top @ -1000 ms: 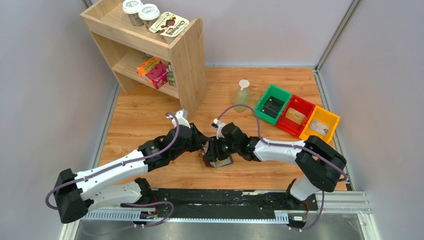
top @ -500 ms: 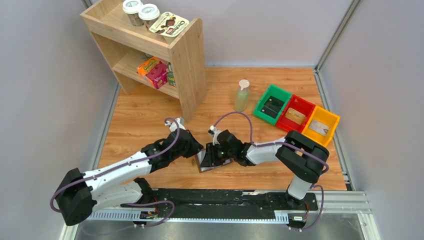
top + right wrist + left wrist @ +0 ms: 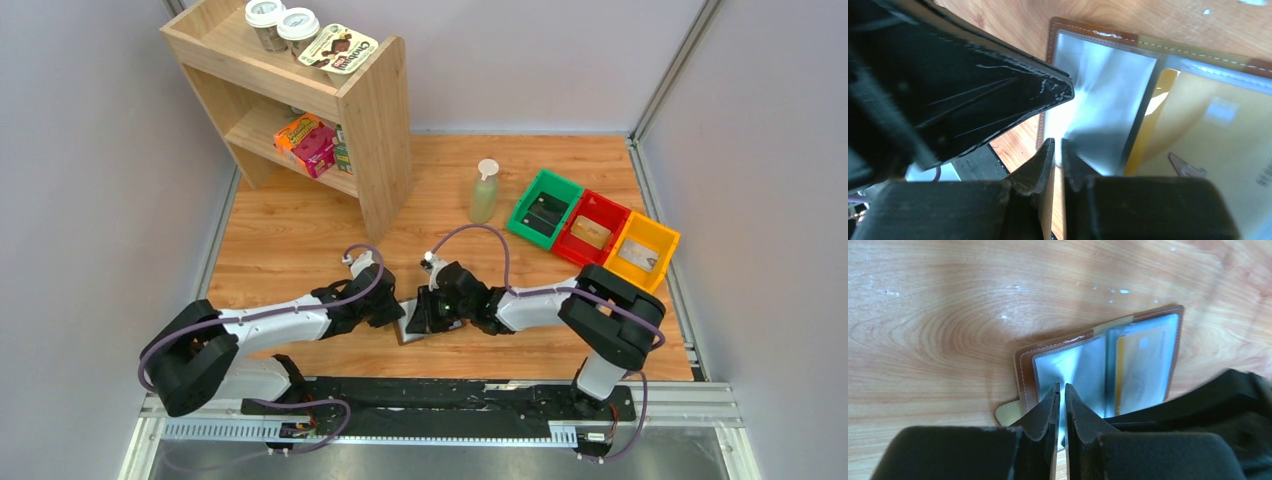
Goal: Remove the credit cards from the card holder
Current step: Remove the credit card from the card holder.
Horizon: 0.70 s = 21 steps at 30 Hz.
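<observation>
The card holder [image 3: 1024, 371] lies open on the wood, brown leather with grey-blue pocket panels [image 3: 1098, 95]. A tan-gold credit card [image 3: 1143, 365] sits in its right pocket [image 3: 1208, 130]. My left gripper [image 3: 1061, 386] is closed down to a sliver on the near edge of the left pocket panel. My right gripper [image 3: 1058, 141] is pinched on that same panel's edge from the other side. In the top view the two grippers [image 3: 398, 312] [image 3: 421, 317] meet tip to tip over the card holder [image 3: 406, 331], which they mostly hide.
Green [image 3: 546, 208], red [image 3: 592, 230] and yellow [image 3: 640, 247] bins stand at the right rear, a card lying in each. A pale bottle [image 3: 484, 193] stands left of them. A wooden shelf [image 3: 372, 120] with boxes and cups fills the back left.
Both grippers have narrowed from partly open to nearly closed on the card holder's panel. The card holder stayed about where it was, and the left arm's elbow moved in toward the centre.
</observation>
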Motion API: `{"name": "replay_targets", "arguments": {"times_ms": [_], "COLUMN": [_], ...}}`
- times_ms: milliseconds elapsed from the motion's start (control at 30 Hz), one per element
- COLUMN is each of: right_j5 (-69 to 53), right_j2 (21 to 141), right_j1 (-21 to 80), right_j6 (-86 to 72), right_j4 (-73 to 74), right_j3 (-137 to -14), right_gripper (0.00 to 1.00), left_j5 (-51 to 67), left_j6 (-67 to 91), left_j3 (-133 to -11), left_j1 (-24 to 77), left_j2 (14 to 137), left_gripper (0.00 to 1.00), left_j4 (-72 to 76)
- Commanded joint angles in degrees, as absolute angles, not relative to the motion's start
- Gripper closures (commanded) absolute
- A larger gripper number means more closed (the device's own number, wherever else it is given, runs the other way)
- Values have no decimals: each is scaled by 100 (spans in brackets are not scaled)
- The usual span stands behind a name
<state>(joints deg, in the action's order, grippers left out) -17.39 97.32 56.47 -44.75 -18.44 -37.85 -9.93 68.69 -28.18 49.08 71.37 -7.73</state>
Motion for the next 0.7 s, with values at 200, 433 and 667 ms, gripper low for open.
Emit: {"name": "replay_targets", "arguments": {"times_ms": [200,433,667], "right_j5": [-677,-475,-518], "right_j2": [8043,7752,8042], "right_j1": [5468,5001,4589], "right_j6": [-3665,-3227,-2944], "right_j4": [252,1194,1687], "right_j3": [-4096,-4341,-4676], "right_gripper": [80,76,74], "left_j5": [-976,-818,-712], "left_j6": [6390,6074,5819], "left_j3": [-2777,-2926,-3032], "left_j1": [4878,4887,4878], "left_j2": [7374,7435,7409], "left_gripper": [87,87,87], "left_j4": [-852,-879,-572]}}
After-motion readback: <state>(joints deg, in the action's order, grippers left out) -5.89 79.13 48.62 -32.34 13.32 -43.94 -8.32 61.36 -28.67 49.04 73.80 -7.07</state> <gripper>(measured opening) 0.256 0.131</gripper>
